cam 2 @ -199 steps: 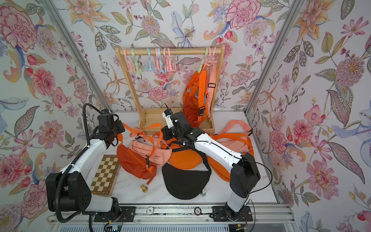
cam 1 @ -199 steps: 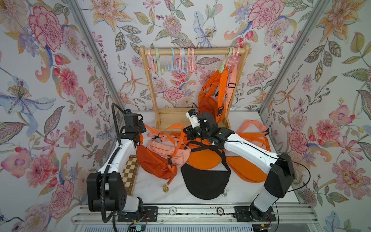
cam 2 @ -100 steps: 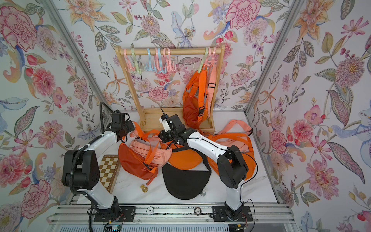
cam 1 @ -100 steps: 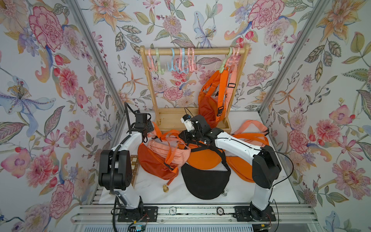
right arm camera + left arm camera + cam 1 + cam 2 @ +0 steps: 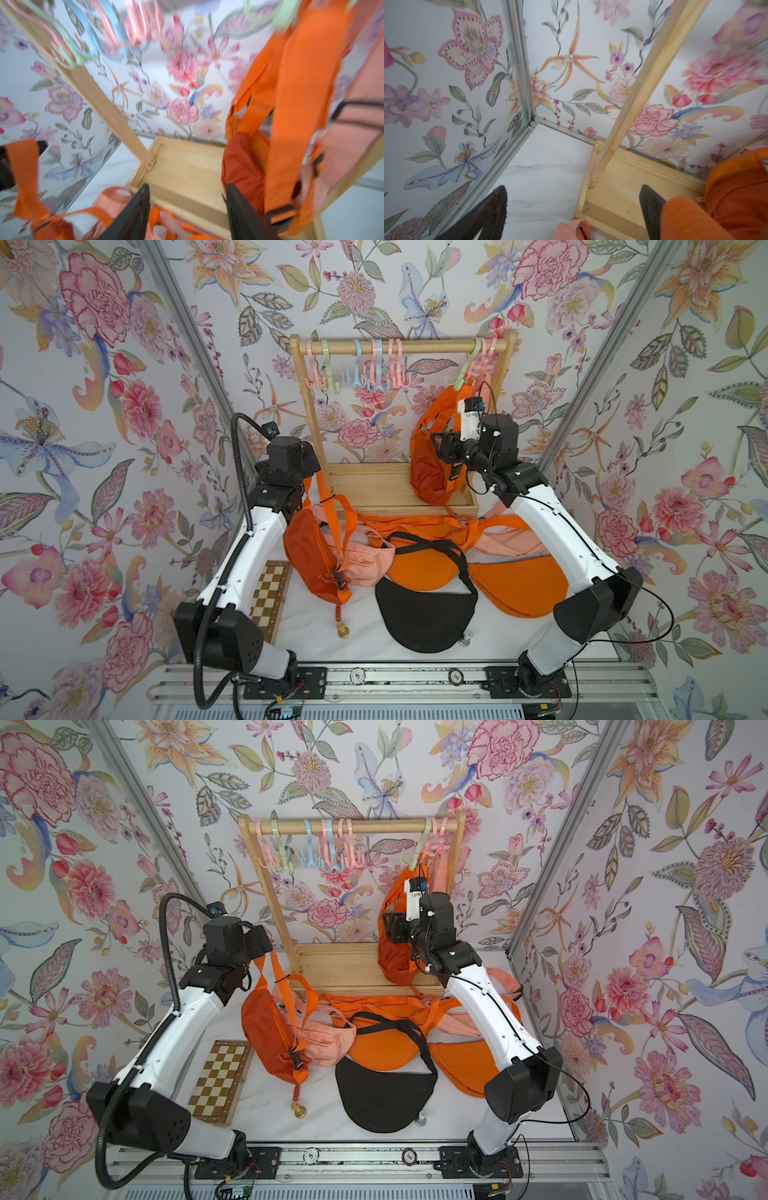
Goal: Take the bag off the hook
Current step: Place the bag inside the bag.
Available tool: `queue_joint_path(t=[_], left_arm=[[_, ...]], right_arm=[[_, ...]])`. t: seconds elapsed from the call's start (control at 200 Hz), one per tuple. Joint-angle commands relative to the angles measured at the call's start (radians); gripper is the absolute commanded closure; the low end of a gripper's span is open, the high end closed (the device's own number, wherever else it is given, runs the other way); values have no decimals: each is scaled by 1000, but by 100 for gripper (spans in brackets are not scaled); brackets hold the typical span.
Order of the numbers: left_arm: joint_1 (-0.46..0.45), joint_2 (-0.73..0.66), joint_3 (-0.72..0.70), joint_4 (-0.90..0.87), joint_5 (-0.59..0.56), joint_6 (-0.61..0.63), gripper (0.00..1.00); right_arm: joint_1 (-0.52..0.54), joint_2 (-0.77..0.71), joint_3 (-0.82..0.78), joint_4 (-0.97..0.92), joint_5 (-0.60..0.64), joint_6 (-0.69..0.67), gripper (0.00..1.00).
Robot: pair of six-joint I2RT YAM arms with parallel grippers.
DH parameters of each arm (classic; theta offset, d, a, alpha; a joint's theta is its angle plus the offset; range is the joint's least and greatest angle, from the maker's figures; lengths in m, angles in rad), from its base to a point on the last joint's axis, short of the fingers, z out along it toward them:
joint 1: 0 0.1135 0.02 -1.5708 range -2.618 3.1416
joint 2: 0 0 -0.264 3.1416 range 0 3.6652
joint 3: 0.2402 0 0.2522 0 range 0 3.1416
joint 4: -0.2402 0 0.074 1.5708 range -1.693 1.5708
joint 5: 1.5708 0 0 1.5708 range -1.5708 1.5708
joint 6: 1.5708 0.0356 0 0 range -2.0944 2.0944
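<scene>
Orange bag [image 5: 424,472] hangs lengthwise straight down from green hook [image 5: 459,381] at upper right, its strap partly hidden behind the right gripper [image 5: 187,187]. The jaws of that gripper and of the left gripper [image 5: 572,189] stand apart.

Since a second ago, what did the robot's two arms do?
The right gripper lifted off the pile of bags, swung back beside the hanging orange bag and opened. The left gripper opened too, letting go of the orange strap, which now drapes over one finger. That bag stayed on its hook; black bag and chessboard unmoved.
</scene>
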Motion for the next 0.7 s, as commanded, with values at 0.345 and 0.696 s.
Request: queue_joint_path(t=[0.345,0.696], left_arm=[[-46,-21,-120,-13,20,-19,86],[-91,-52,16,-90,9,-29,100]], right_arm=[[113,67,-11,-46,-77,-67,55],[352,29,-422,355,-495,48,1]])
